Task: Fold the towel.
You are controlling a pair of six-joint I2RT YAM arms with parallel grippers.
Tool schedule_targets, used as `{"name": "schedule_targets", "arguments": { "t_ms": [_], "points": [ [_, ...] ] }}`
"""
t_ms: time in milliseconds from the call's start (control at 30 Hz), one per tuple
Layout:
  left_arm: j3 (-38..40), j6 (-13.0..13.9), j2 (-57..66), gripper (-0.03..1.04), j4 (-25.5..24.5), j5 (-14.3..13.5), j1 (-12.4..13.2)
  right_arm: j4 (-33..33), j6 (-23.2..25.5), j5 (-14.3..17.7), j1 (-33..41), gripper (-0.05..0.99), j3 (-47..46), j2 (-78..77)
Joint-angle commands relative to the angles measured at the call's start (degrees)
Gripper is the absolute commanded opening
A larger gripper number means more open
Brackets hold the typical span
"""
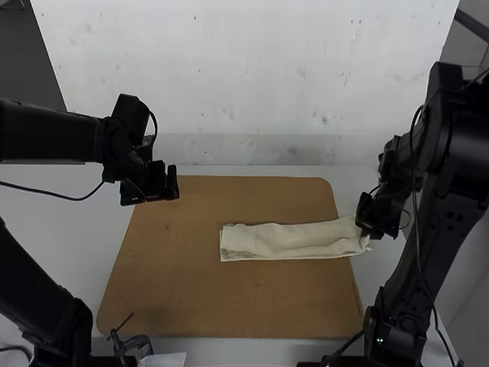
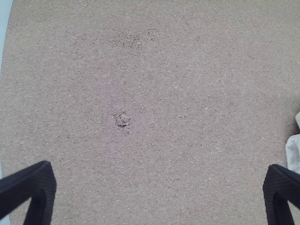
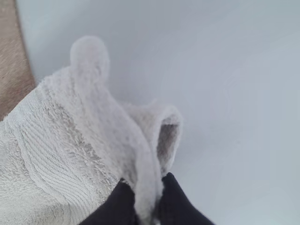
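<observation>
Right hand (image 1: 367, 232) grips a bunched end of the long cream terry-cloth towel (image 1: 290, 241); beside that hand lies the white worktop (image 1: 80, 229). From it the towel runs as a narrow folded strip over the brown board (image 1: 229, 306), ending short of the wide-spread left hand (image 1: 151, 189).

1. The board (image 1: 191, 298) lies on the table (image 1: 380, 264).
2. On the board, right of its middle, lies the towel (image 1: 294, 240); its right end passes the board's right edge.
3. The right gripper (image 1: 367, 228) is just beyond that edge, at the towel's end.
4. The left gripper (image 1: 163, 188) is over the board's far left corner.
</observation>
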Motion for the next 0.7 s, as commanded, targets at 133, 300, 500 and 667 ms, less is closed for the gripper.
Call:
{"name": "schedule_targets", "arguments": {
  "t_ms": [133,300,500,667],
  "points": [
    [-1.79,0.61,-1.96,0.99,0.17,0.67,-0.30,-2.95,-3.99,-0.09,-2.46,0.02,5.26,-1.47],
    [-2.59,0.70,-1.96,0.99,0.17,0.58,-0.04,-5.86,1.11,0.00,8.35,0.02,4.82,-5.69],
    [-3.99,1.76,-3.72,0.99,0.08,0.49,1.98,-8.84,9.11,4.57,27.34,0.02,5.96,-8.94],
    [-4.78,2.37,-5.57,0.99,-0.45,0.49,3.48,-10.16,15.09,8.26,40.87,0.02,8.86,-6.48]
  ]
}}
